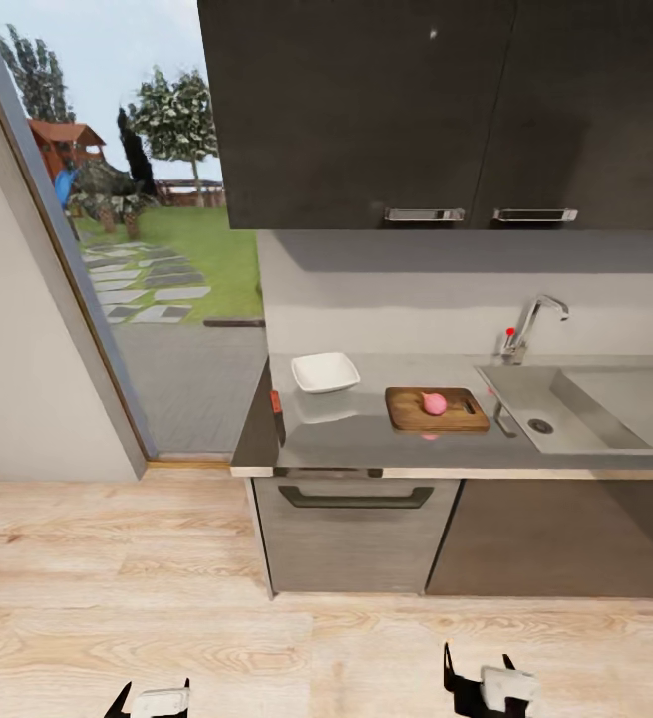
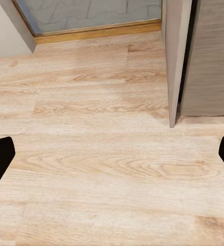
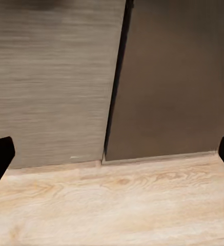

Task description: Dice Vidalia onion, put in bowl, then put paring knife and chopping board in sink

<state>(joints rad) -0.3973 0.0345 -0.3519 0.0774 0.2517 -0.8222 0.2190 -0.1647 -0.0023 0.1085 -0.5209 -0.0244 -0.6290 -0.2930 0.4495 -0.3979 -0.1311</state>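
From the left, the white bowl (image 1: 325, 371) sits on the grey countertop (image 1: 366, 434), then the chopping board (image 1: 437, 409) with the Vidalia onion (image 1: 434, 403) already resting on it, and the sink (image 1: 605, 404) at the far right. The small red thing at the counter's left edge may be the paring knife (image 1: 275, 401), though it is too small to be sure. Both the left gripper (image 1: 157, 700) and right gripper (image 1: 493, 688) hang low over the floor, fingers spread wide and empty, so the robot should roll closer and square up before reaching for the knife.
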